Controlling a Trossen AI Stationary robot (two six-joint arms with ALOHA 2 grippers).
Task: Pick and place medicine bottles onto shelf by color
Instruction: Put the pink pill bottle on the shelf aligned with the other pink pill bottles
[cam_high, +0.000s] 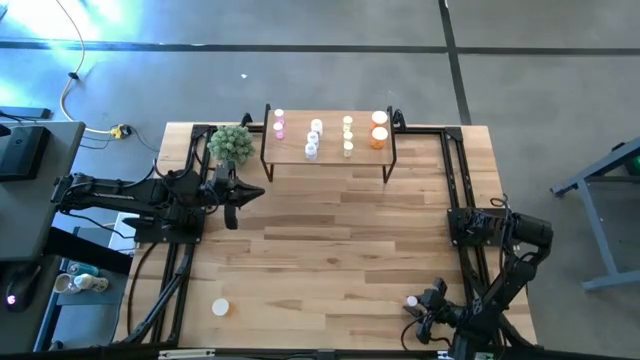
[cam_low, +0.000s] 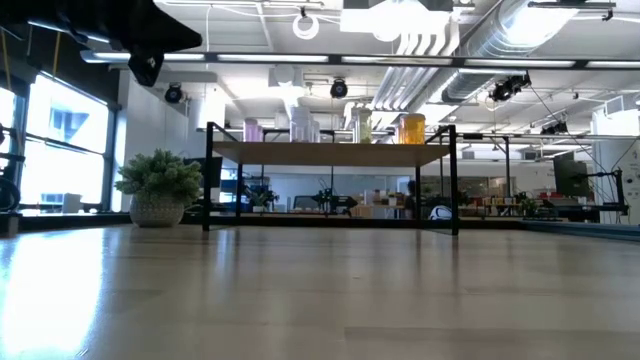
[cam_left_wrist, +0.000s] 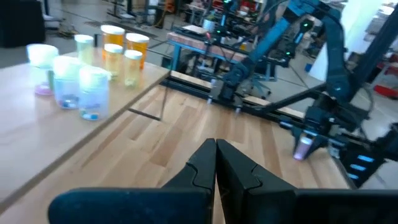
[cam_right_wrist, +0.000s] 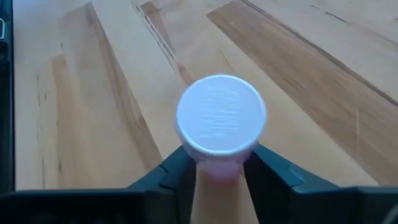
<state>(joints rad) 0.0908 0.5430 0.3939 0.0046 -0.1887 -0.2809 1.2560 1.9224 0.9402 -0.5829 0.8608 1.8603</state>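
Gripping a small bottle near the table's front right corner, the right gripper has its two dark fingers pressed against the bottle's sides just below the cap. The bottle is a short cylinder with a broad, round white cap bearing faint raised lettering, and the sliver of body below it is tinted pink. Whether it stands on the wood or is lifted clear cannot be told.

The high view shows this bottle only as a white dot at the gripper's tip, but it lays out the rest: the shelf stands at the back middle of the table, carrying bottles in four groups, pink at the left, whitish next, yellow-green after that and orange at the right. One more white-capped bottle sits alone near the front left of the table. A small potted plant stands just left of the shelf.

The left gripper hovers over the table's left side with its fingers shut together and nothing between them. Its wrist view shows the shelf bottles' colours from the side and the right arm far across the table with the pinkish bottle. The low view shows the shelf's black legs and wooden top with bottles on it, and the left gripper's fingers, but not the right's.
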